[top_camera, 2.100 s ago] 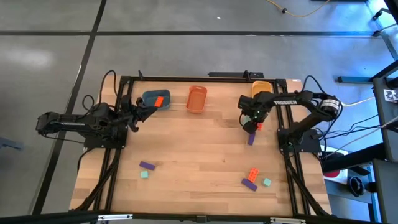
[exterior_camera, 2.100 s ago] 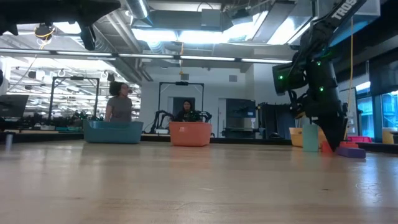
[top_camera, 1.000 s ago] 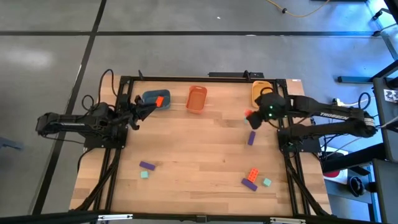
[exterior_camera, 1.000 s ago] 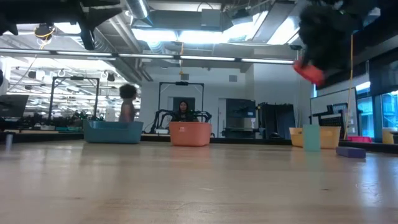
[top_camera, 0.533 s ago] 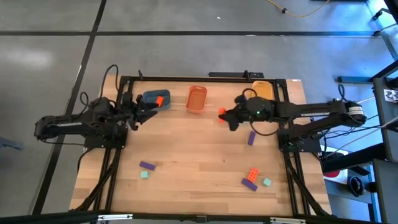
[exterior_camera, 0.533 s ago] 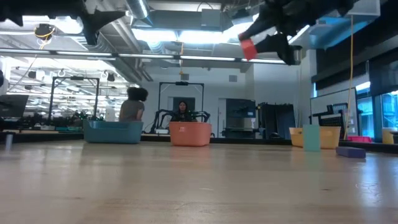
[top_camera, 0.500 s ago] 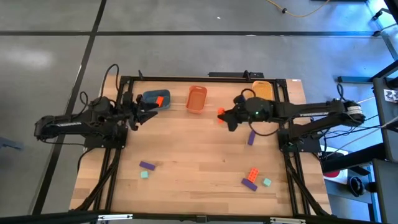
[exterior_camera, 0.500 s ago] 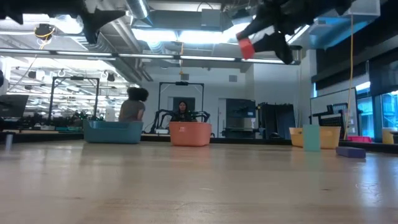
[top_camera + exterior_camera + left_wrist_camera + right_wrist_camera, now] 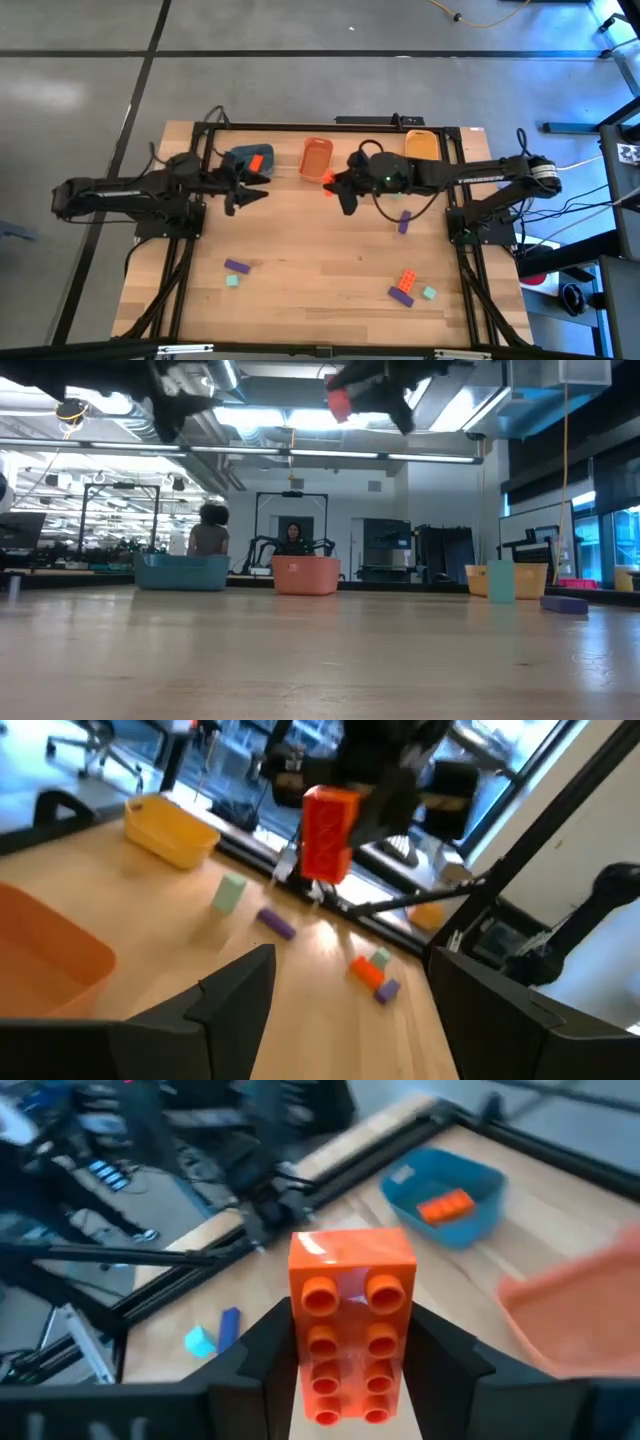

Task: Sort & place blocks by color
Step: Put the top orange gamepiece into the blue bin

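Observation:
My right gripper is shut on an orange-red brick, high over the table beside the orange tray; the low view shows the brick far above the tabletop. My left gripper stands open and holds nothing near the blue-grey tray, where another orange-red brick lies. It looks across at the held brick. A purple brick lies on the table at the right. My right gripper pinches the orange-red brick by its two long sides between its two fingers. The fingers come nearly level from the table's right side and lie across the brick. The brick is lifted clear, its studded face toward the wrist camera.
A yellow tray stands at the far right. Near the front left lie a purple brick and a mint cube. At the front right lie an orange-red brick, a purple brick and a mint cube.
My right gripper has carried the orange-red brick toward the table's left edge, from beside the yellow tray to beside the orange tray, keeping it clear of the table. My left gripper has opened and gone a little toward the table's right edge.

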Available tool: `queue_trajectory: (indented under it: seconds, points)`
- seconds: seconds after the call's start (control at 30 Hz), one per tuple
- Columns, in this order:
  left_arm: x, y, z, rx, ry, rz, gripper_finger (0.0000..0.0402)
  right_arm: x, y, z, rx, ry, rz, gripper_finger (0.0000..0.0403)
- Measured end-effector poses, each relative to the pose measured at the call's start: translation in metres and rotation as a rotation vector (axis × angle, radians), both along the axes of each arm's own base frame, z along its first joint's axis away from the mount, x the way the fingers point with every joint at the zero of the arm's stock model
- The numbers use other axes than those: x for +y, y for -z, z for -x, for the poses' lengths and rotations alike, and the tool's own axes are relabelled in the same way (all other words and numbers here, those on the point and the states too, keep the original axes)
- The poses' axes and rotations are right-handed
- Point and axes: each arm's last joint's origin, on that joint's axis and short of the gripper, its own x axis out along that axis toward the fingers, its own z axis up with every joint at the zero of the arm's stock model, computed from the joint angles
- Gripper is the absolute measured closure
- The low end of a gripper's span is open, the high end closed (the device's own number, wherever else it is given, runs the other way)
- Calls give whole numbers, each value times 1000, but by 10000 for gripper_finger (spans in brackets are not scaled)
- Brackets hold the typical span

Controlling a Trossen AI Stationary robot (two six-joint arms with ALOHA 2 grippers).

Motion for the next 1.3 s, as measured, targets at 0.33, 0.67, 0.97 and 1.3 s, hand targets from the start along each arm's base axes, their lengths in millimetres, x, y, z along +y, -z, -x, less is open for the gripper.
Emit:
queue_trajectory:
  seconds: [0.33, 0.67, 0.97, 1.3]
  points:
    - [1, -10, -40, 51, 36, -237, 143, 3, -3, -33, -225, -140, 63, 260]
    - [6, -21, -85, 102, 74, -269, 143, 4, 1, -42, -277, -183, 139, 260]
    - [5, -22, -96, 100, 186, -229, 143, 4, 2, -41, -263, -223, 168, 260]
    - [5, -41, -71, 68, 200, -157, 143, 1, -3, -38, -276, -225, 191, 260]
